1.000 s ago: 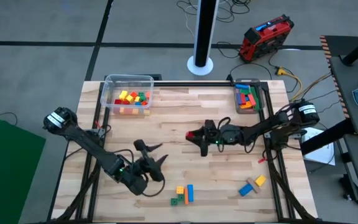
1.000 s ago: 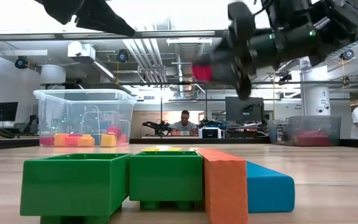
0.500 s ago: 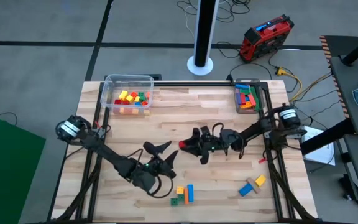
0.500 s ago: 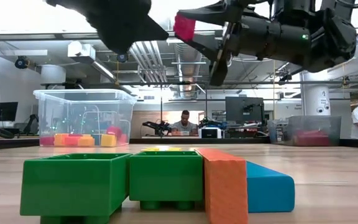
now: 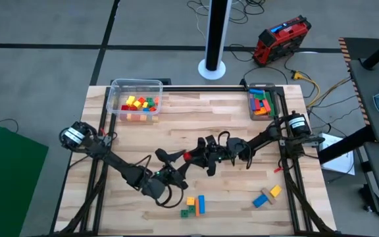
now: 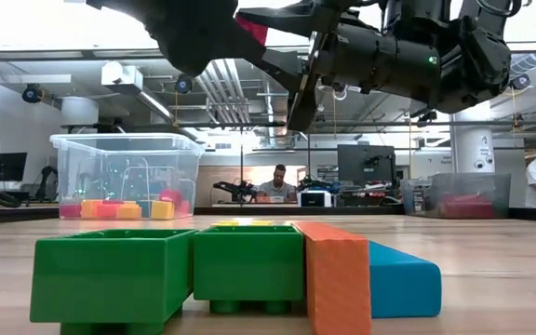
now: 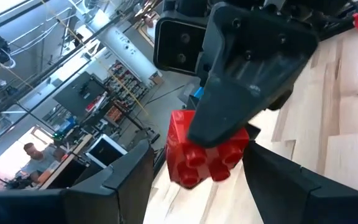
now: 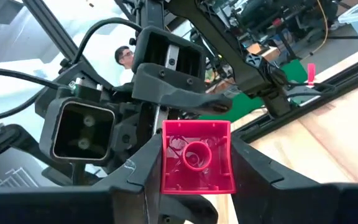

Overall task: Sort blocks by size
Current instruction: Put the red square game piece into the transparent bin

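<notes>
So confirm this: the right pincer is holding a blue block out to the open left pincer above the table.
Not quite: the block is red, as the right wrist view shows. The right pincer does hold it out to the open left pincer above the table.

**What the cameras could not resolve**

In the high view the small red studded block [image 5: 187, 156] showed only as a sliver between the two grippers. The low view cut both arms off at its top edge. Blocks in the clear plastic tub [image 5: 134, 87] near the table's far left corner and in the small tray [image 5: 260, 103] at the far right corner were too small to count.
</notes>
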Available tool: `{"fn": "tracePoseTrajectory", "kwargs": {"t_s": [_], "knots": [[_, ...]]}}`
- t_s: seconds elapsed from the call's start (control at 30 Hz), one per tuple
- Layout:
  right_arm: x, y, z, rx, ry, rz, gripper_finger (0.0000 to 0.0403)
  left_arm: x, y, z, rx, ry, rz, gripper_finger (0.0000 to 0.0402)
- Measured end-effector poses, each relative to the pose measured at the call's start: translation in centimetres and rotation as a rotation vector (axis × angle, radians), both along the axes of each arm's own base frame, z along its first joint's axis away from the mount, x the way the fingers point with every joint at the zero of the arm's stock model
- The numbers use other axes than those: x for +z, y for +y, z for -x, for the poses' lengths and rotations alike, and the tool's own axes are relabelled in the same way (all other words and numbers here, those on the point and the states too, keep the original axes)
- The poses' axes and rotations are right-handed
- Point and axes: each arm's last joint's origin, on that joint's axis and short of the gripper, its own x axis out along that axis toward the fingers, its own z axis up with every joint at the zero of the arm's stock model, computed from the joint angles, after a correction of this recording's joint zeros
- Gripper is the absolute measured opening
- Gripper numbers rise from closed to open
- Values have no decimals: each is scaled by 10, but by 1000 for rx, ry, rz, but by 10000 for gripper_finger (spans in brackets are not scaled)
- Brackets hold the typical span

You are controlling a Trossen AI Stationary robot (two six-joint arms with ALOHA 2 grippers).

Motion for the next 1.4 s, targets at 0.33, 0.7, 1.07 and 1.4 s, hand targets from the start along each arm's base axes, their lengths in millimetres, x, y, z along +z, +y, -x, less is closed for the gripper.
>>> {"fn": "tracePoseTrajectory", "kwargs": {"t_s": [0.33,0.7,1.07,1.4], "knots": [[0,0,0,0,0,1,132,5,6,-6,-40,-6,-2,215],[0,0,0,-8,0,-9,134,5,6,-6,-46,28,-39,124],[6,-16,4,25,-12,0,222,7,7,-5,-17,36,-59,125],[14,-45,22,-35,71,27,277,33,18,11,-13,39,-59,125]]}}
